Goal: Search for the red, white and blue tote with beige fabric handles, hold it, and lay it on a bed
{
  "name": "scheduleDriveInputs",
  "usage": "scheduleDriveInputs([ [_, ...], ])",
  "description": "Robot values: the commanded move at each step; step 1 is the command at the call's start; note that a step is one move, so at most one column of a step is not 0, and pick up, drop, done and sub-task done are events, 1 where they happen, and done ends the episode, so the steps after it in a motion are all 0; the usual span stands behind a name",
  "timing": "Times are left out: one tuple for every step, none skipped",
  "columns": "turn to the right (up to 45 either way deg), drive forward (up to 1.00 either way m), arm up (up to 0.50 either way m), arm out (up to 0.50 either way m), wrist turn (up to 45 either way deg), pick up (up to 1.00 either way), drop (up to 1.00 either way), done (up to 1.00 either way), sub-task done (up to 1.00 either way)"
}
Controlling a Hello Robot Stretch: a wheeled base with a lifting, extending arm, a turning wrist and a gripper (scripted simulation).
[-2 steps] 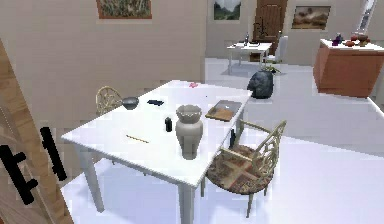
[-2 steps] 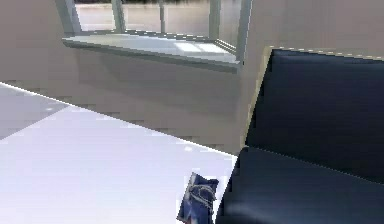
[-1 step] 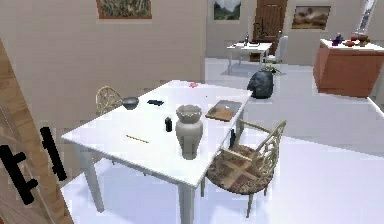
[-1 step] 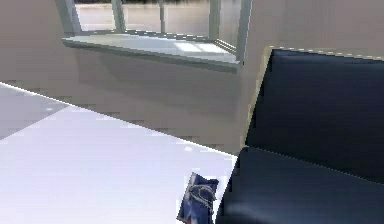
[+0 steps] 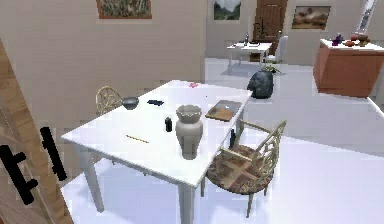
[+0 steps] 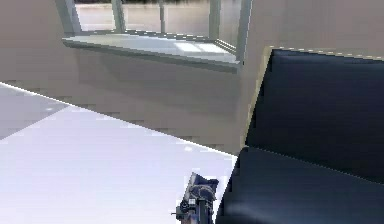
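I cannot tell where the tote is. The hand (image 6: 199,203) is poking up at the arm side view's bottom edge, just beside a dark seat (image 6: 310,120), and I cannot tell if it is holding anything. A window (image 6: 160,20) is sitting in the wall behind. In the forward view a white worktop (image 5: 110,125) is carrying a pale vase (image 5: 189,128) near its front edge and a dark bowl (image 5: 130,101) about midway along its left edge. A woven chair (image 5: 245,160) is standing at its right edge.
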Motion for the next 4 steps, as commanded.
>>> scheduleDriveInputs([
  [0.0,0.0,0.0,0.0,45.0,0.0,0.0,0.0,0.0],
  [0.0,0.0,0.0,0.0,45.0,0.0,0.0,0.0,0.0],
  [0.0,0.0,0.0,0.0,45.0,0.0,0.0,0.0,0.0],
  [0.0,0.0,0.0,0.0,45.0,0.0,0.0,0.0,0.0],
])
